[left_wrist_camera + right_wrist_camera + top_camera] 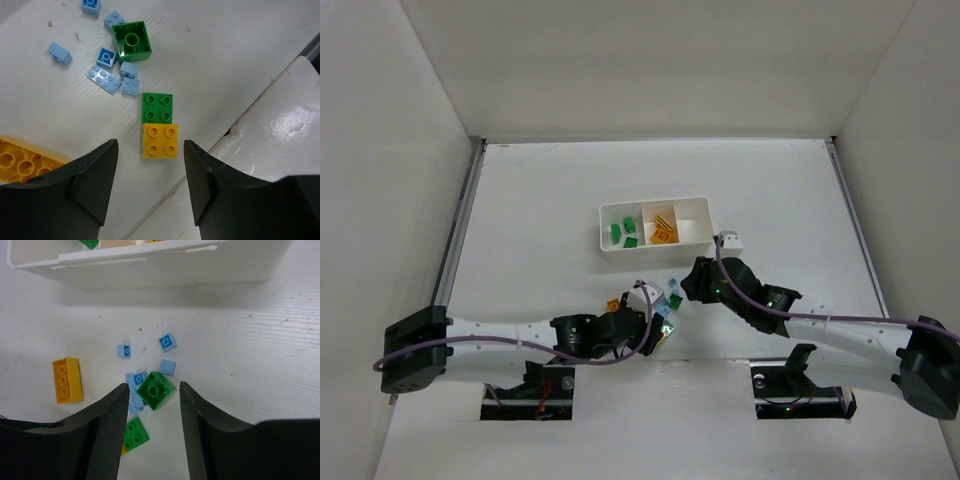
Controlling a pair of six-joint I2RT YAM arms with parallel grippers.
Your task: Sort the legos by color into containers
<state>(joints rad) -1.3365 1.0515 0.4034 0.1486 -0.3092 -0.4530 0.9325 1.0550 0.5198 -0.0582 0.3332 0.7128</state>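
Observation:
The white tray (603, 228) holds green legos (629, 223) in its left compartment and yellow-orange ones (665, 229) in the middle; the right compartment looks empty. Loose legos lie in front of it. In the left wrist view, a yellow brick (159, 141) touches a green one (157, 107), beyond them an upturned green brick (131, 41) and several pale blue bricks (104, 79). My left gripper (150, 152) is open and empty just short of the yellow brick. My right gripper (153, 390) is open, its jaws either side of the upturned green brick (156, 390).
A long yellow brick (66, 380) lies left of the pile, under my left finger (20, 162). The tray wall (150, 265) stands just beyond the pile. The small white camera on my right wrist sits right of the tray. A raised white ledge (280, 125) lies right of my left gripper.

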